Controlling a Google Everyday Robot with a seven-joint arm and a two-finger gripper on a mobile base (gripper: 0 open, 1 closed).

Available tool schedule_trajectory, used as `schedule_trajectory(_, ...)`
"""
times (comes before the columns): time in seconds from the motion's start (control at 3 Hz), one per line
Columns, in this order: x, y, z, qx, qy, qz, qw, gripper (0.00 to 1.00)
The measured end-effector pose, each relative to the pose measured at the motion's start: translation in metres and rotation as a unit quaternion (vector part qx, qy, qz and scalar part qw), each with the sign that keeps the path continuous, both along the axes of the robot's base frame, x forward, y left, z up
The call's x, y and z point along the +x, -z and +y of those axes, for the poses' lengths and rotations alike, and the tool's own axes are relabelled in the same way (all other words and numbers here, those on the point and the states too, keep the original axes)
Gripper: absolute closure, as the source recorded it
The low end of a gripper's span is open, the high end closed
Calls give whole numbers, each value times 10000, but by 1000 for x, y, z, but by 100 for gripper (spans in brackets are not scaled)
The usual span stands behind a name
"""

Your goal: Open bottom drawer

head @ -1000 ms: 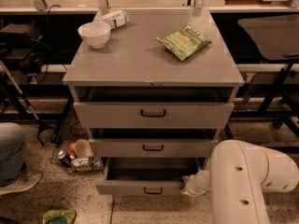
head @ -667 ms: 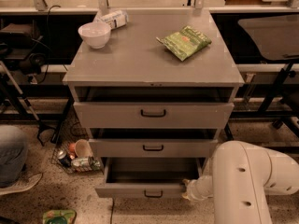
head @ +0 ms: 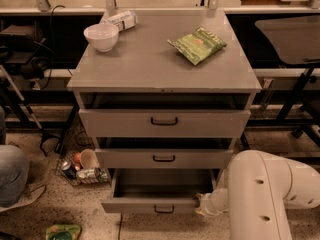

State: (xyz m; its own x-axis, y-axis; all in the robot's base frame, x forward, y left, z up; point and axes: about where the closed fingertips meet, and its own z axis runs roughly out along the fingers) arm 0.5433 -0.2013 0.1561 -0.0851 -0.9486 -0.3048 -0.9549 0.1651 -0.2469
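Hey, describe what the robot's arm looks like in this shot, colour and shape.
The arm is smooth, cream-white and bulky: a fat rounded shell with a few small dark holes, narrowing to a slimmer wrist. No cables or markings show. The gripper, equally pale, is at the front right end of the bottom drawer.
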Motion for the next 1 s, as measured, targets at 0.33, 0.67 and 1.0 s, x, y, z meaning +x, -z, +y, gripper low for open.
schedule_trajectory(0.33,-17,5,0,69,96,55,9999,100)
schedule_trajectory(0.67,-17,1,0,69,97,55,9999,100)
schedule_trajectory(1.0,-17,1,0,69,97,56,9999,100)
